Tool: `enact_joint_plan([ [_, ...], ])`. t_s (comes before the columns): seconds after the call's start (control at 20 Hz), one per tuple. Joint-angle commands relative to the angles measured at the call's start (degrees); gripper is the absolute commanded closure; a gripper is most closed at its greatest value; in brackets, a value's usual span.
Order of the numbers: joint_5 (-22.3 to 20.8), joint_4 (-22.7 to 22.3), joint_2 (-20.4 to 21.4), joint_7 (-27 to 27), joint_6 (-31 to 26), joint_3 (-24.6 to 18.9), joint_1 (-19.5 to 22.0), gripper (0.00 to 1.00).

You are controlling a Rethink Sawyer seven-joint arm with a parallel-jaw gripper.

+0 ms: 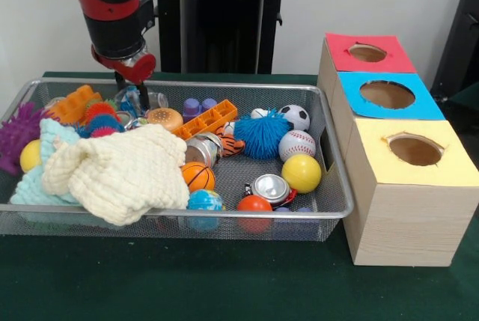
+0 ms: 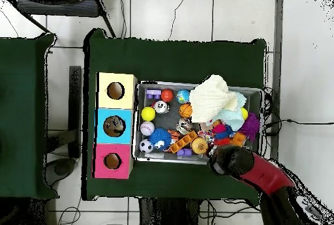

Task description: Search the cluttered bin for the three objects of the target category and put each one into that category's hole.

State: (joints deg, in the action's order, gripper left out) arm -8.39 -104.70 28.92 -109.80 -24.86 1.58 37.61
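— Front view?
— A dark green cloth surface [image 1: 224, 283] before a white wall; the silver wire-mesh bin [image 1: 329, 186] sits beside three wooden boxes with red, blue and yellow holed tops [image 1: 397, 149]. The red-and-black arm's end effector [image 1: 129, 90] dips at a crinkly clear plastic bottle [image 1: 135, 102] — grip can't be told.
— Overhead?
— White tiled floor [image 2: 169, 14] surrounds the surface.

Two cameras, one table.
We face the robot from close across the silver wire-mesh bin [image 1: 314, 209]; from high above we look straight down, base at bottom. Both share the bin [image 2: 140, 121] and three-coloured wooden hole boxes [image 1: 404, 216] [image 2: 101, 124].
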Motion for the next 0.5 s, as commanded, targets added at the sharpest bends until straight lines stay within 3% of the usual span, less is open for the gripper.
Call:
enact_joint_plan([
  [0.05, -2.81, 0.17, -6.67, -0.1, -2.84, -3.54, -0.22, 0.0],
  [0.5, -3.18, -0.78, -7.27, -0.68, -3.06, -3.6, -1.75, 0.0],
])
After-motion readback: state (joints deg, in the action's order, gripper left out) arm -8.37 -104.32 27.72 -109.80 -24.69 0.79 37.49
